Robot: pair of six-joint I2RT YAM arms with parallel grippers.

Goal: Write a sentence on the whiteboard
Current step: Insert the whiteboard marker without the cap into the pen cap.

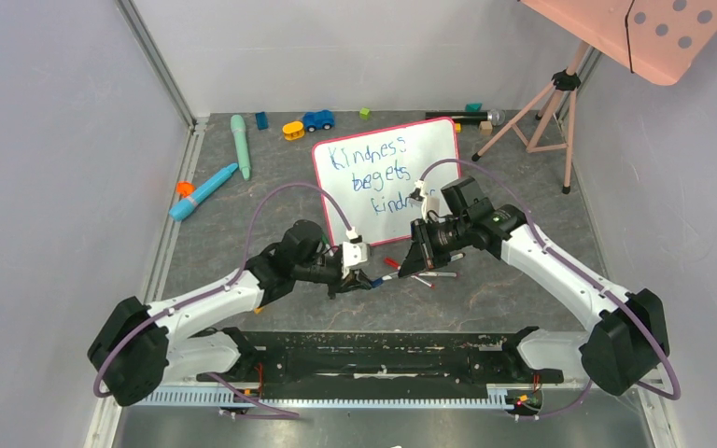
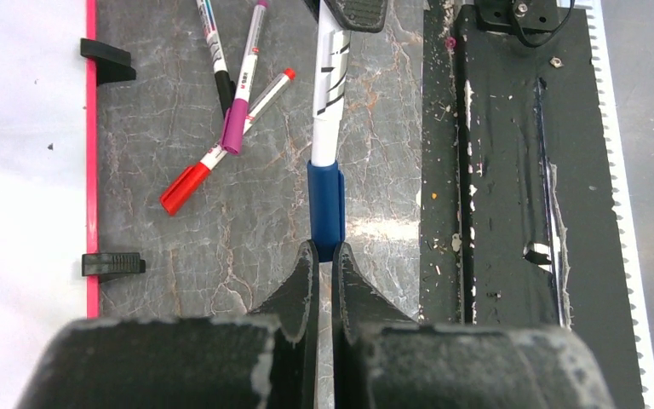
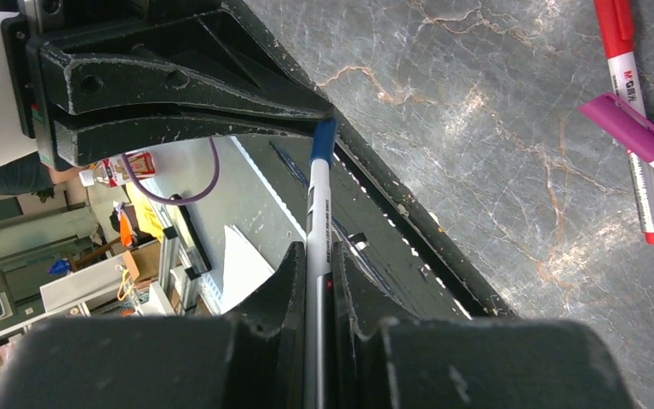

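Note:
The whiteboard (image 1: 385, 177), white with a pink-red frame, lies at the back middle of the table. On it is the sentence (image 1: 366, 159) in blue, "Kindness begets kind…", and my right arm hides its end. A white marker (image 2: 330, 85) with a blue cap (image 2: 325, 204) is stretched between both grippers in front of the board. My left gripper (image 2: 324, 249) is shut on the cap. My right gripper (image 3: 316, 251) is shut on the marker's white body (image 3: 318, 213). In the top view the left gripper (image 1: 359, 278) and the right gripper (image 1: 418, 254) face each other.
Red (image 2: 221, 146), purple (image 2: 243, 94) and black (image 2: 215, 51) markers lie loose by the board's black clip feet (image 2: 112, 264). Toys, among them a blue car (image 1: 317, 119) and a teal pen (image 1: 239, 145), sit at the back. A tripod (image 1: 546, 107) and a salmon dotted panel (image 1: 658, 28) stand back right.

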